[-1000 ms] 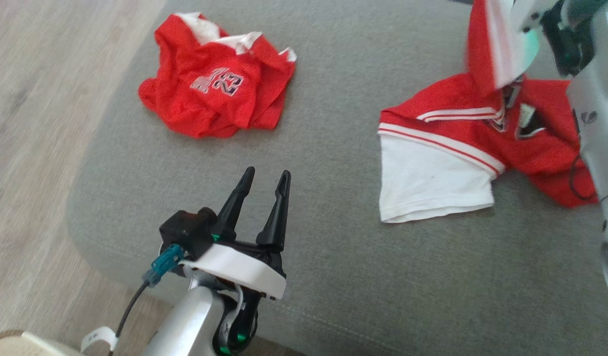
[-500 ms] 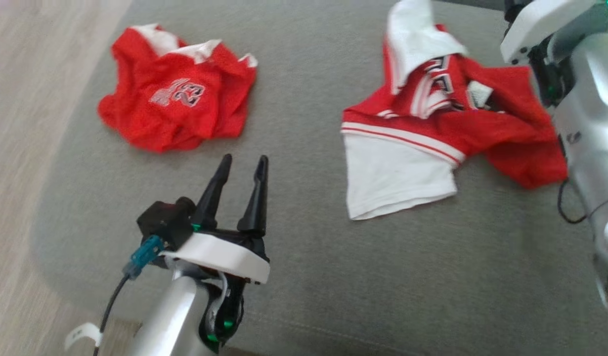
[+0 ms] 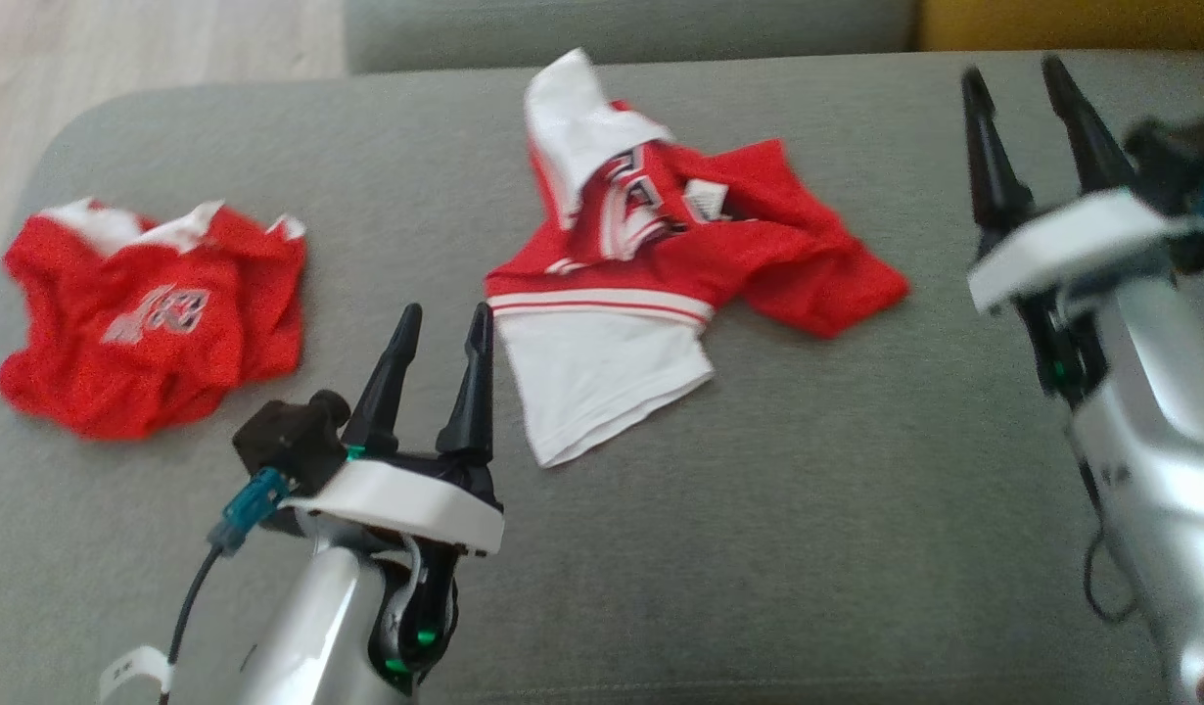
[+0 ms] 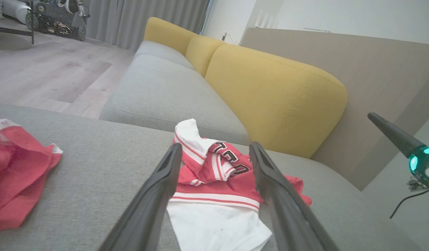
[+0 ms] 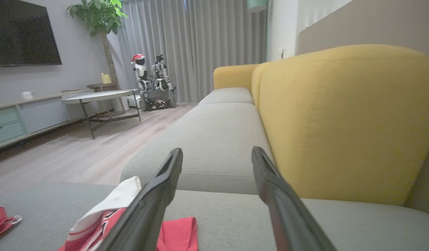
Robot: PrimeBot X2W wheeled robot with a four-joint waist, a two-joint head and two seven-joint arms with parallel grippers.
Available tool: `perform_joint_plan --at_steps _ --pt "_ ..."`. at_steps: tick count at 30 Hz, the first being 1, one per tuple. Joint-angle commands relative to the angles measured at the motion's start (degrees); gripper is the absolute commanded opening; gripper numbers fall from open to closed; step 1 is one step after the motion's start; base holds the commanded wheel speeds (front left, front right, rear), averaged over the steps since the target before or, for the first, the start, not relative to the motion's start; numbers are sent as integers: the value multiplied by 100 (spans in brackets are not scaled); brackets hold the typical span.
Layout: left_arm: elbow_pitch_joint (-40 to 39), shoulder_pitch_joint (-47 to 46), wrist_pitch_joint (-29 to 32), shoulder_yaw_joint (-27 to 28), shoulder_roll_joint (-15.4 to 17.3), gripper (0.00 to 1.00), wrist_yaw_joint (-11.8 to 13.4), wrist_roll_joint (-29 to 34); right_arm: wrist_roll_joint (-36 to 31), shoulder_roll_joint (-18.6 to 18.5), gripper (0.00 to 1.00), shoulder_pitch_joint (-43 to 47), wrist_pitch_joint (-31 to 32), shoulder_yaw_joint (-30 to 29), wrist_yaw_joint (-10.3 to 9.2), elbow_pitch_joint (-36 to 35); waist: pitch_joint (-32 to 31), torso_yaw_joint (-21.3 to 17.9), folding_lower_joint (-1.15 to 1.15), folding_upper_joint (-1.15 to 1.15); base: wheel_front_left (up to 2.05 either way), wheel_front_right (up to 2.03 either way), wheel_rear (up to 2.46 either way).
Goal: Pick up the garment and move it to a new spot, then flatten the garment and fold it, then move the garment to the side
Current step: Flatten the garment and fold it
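Note:
The garment (image 3: 661, 255), a red and white jersey, lies crumpled in the middle of the grey sofa seat (image 3: 808, 490), one white sleeve spread toward me. My left gripper (image 3: 443, 318) is open just left of that sleeve and holds nothing. In the left wrist view, the left gripper (image 4: 215, 148) frames the garment (image 4: 214, 212) between its fingers. My right gripper (image 3: 1013, 83) is open, off to the right of the garment and apart from it. In the right wrist view, the right gripper (image 5: 216, 151) points along the sofa, with the garment (image 5: 176, 233) at the lower left.
A second red garment (image 3: 152, 323) with a number print lies crumpled at the seat's left end. A yellow backrest (image 4: 277, 90) runs along the far side. Wooden floor (image 3: 152, 39) lies beyond the left edge. A low table (image 5: 99, 97) stands farther out in the room.
The head camera has shifted. My right gripper has let go of the garment's raised part, which dropped onto the seat, and the gripper now stands open to the right. The left gripper stays open.

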Motion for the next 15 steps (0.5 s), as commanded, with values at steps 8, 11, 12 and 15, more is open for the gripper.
perform_joint_plan --at_steps 8,11,12,15 --pt "1 168 -29 339 18 100 47 -236 -681 188 100 2128 -60 -1040 -4 -2256 -358 -752 0 0 0 0 0" --pt "252 259 -29 362 18 100 127 -209 -756 474 100 2733 -60 -1438 -4 -2793 -358 -882 0 0 0 0 0" --pt "336 277 -29 362 18 100 146 -231 -814 541 100 2890 -60 -1540 -4 -2931 -355 -923 0 0 0 0 0" --pt "513 255 -29 315 18 100 166 -193 -1010 714 100 3224 -59 -1723 -4 -3248 -326 -1026 0 0 0 0 0"
